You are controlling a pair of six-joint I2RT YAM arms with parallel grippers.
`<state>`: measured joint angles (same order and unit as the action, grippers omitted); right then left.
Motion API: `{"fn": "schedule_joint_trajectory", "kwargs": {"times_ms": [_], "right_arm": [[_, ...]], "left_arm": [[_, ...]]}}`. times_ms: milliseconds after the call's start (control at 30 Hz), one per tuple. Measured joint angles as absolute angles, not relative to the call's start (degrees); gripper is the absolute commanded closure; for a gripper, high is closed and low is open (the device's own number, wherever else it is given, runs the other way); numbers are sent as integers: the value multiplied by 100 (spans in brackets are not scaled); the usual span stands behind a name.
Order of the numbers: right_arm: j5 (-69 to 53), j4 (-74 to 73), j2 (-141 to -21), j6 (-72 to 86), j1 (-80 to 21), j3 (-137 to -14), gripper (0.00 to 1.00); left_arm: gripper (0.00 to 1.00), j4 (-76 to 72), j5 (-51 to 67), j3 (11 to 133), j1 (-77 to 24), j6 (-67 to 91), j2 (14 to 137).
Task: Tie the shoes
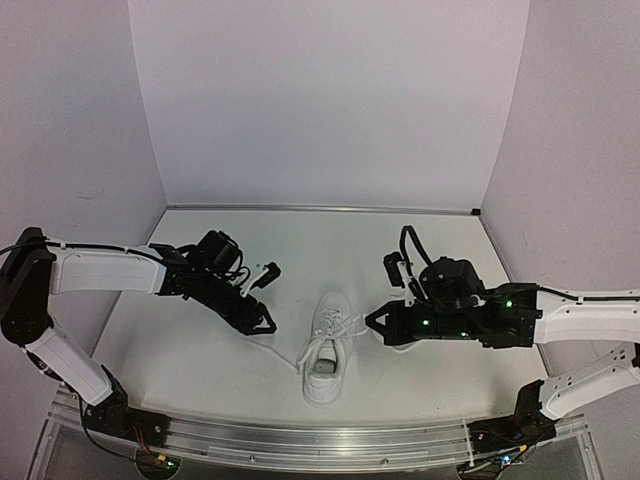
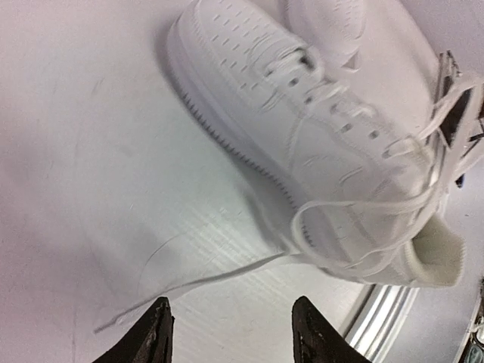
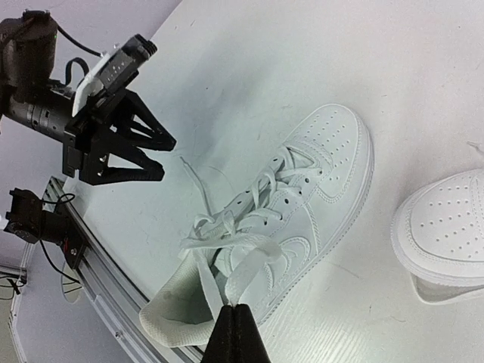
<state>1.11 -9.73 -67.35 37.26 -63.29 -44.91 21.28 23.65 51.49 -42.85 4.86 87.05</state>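
Note:
One white shoe [image 1: 328, 352] lies in the middle of the table, toe pointing away, its laces loose. My right gripper [image 3: 236, 314] is shut on a folded loop of lace [image 3: 261, 261] over the shoe's [image 3: 310, 197] collar. My left gripper [image 2: 231, 336] is open to the left of the shoe [image 2: 302, 128]. Nothing is between its fingers [image 2: 156, 333]. A lace end [image 2: 204, 281] trails on the table just ahead of them. The second shoe [image 3: 446, 227] stands to the right of the first. In the top view my right arm mostly hides it.
A metal rail [image 1: 320, 435] runs along the table's near edge, close to the shoe's heel. White walls [image 1: 330, 100] close in the back and sides. The left gripper [image 3: 165, 156] shows in the right wrist view, left of the shoe.

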Motion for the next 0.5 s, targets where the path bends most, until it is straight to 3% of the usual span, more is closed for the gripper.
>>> {"fn": "schedule_joint_trajectory", "kwargs": {"times_ms": [300,500], "right_arm": [[165,-1127,-6773,3734,-6329,-4429,100],[171,-1128,-6781,3735,-6329,-4429,100]], "left_arm": [[52,2647,1039,5136,-4945,433,9014],[51,2896,758,5291,-5205,53,9360]]}}
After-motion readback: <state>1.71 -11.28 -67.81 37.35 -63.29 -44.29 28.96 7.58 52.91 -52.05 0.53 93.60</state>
